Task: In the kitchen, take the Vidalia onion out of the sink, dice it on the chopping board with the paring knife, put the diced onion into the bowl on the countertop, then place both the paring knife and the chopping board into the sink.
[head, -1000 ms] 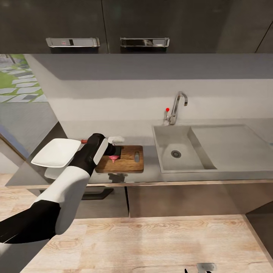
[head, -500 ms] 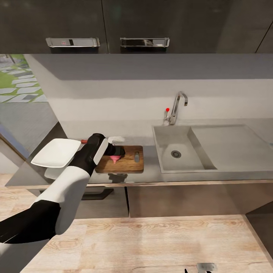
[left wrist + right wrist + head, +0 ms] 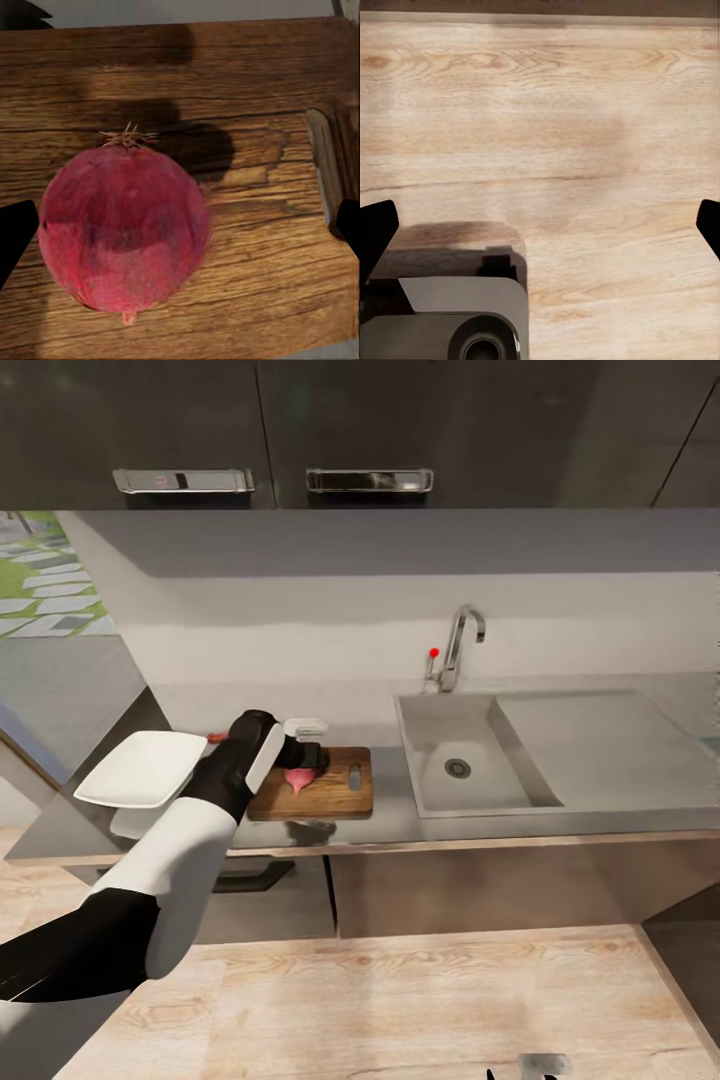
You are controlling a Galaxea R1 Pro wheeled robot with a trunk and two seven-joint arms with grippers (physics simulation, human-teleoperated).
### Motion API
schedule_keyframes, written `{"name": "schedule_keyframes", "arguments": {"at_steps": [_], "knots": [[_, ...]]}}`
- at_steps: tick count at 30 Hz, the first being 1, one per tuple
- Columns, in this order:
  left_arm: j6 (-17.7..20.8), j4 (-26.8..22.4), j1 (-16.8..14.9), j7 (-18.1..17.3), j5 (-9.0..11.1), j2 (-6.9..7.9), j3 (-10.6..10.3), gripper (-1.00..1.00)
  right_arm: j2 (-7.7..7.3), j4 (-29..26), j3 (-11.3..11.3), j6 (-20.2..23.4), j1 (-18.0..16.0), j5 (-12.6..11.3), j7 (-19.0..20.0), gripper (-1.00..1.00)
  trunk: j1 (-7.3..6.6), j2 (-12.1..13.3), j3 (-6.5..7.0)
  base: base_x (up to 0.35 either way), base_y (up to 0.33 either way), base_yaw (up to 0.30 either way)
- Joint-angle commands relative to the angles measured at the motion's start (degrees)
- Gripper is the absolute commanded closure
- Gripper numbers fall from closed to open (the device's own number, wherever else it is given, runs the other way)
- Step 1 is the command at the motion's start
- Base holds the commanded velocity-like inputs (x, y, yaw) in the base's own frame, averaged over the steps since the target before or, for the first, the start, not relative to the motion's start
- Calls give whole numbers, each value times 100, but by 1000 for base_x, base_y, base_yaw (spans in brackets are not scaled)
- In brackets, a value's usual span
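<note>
A whole reddish-pink Vidalia onion [image 3: 124, 229] lies on the dark-brown chopping board [image 3: 335, 795], left of its slot handle. My left gripper [image 3: 305, 757] hovers just above the onion, open; in the left wrist view its dark fingertips [image 3: 15, 241] stand wide on either side of the onion. The white bowl [image 3: 140, 768] sits on the grey countertop [image 3: 385, 810] left of the board. A bit of the paring knife's red handle [image 3: 216, 737] peeks out behind my left forearm. The sink [image 3: 430, 735] with its chrome faucet [image 3: 455, 648] is right of the board. My right gripper [image 3: 540, 225] hangs open over the floor.
Dark wall cabinets [image 3: 400, 420] hang above the counter, dark cabinet fronts [image 3: 450, 885] below it. The steel drainboard [image 3: 600, 745] lies right of the basin. Light wooden floor [image 3: 400, 1000] runs in front. Part of my base [image 3: 450, 319] shows below the right gripper.
The head camera has shifted, so the whole scene sits slightly left. More of the onion shows below the left gripper than before. The left arm has hardly moved.
</note>
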Motion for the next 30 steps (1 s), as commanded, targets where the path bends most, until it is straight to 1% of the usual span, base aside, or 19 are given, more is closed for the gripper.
{"name": "schedule_keyframes", "arguments": {"at_steps": [1,7,10,13,16,30], "knots": [[20,-93,-4,51,59,3,-8,-100,1,10,-33,-22,-5,60,-23,-100,3,-10,-1,0,0,-110],[25,-784,-4,51,59,13,-18,-100,1,10,-33,-22,-5,60,-23,-100,3,-10,53,0,0,-111],[24,-1163,76,51,53,35,-15,-100,1,10,-33,-25,-6,60,-23,-100,3,-10,79,0,0,-111],[21,-1365,168,51,51,63,-10,-100,1,10,-33,-23,-7,60,-23,-100,3,-10,106,-57,0,-111],[22,-1520,226,51,50,77,-10,-100,1,11,-33,-24,-7,60,-23,-100,3,-10,133,-232,0,-111],[24,-1591,251,51,50,82,-11,-100,1,10,-33,-27,-7,60,-23,-100,3,-10,257,-333,0,-104]]}}
